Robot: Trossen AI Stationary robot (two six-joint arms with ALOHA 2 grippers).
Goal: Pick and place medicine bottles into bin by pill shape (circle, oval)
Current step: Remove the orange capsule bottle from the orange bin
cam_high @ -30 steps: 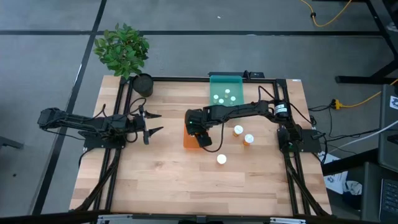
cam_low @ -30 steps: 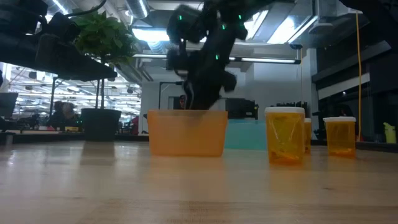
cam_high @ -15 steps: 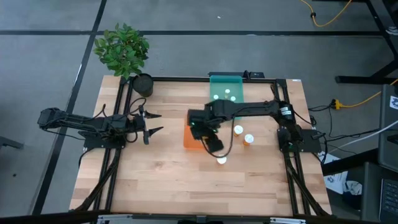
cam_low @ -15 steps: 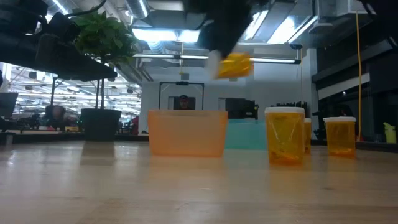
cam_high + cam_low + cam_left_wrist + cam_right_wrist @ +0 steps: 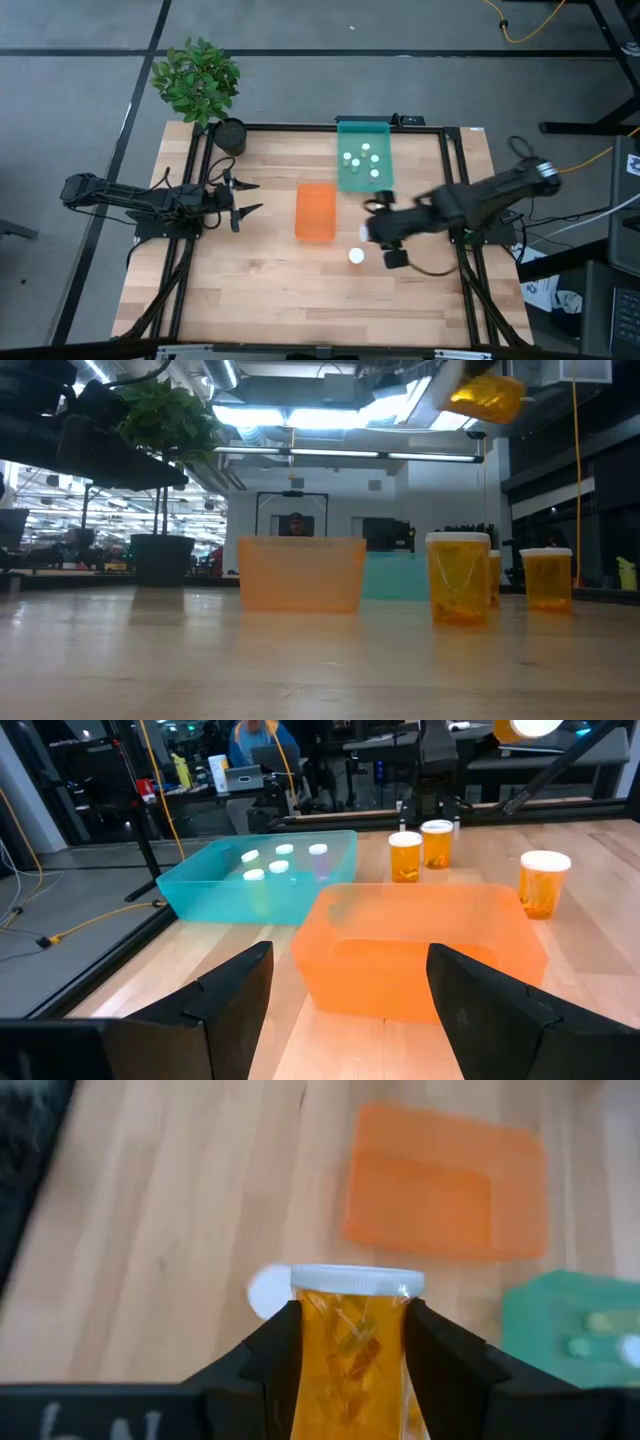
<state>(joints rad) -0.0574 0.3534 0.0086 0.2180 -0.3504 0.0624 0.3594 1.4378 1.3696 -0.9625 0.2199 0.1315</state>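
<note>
Carry step: right gripper [image 5: 350,1342] is clamped on an amber bottle [image 5: 352,1350], held high above the table near the orange bin [image 5: 316,211] and green bin [image 5: 364,158]. Next: lower it to the table, release. Left gripper [image 5: 345,995] waits, fingers apart.

**Top-down look at the table**

Wooden slatted table [image 5: 260,290] fills the middle. A translucent orange plastic bin [image 5: 315,211] sits at center, with a teal plastic bin [image 5: 347,178] holding white-capped bottles [image 5: 358,160] just upper right of it. The right gripper [image 5: 380,232] is blurred, right of center, near a lone white-capped bottle [image 5: 356,256]. The left gripper [image 5: 243,200] hangs spread wide at mid-left. A leafy green potted plant [image 5: 198,82] sits upper left.
</note>
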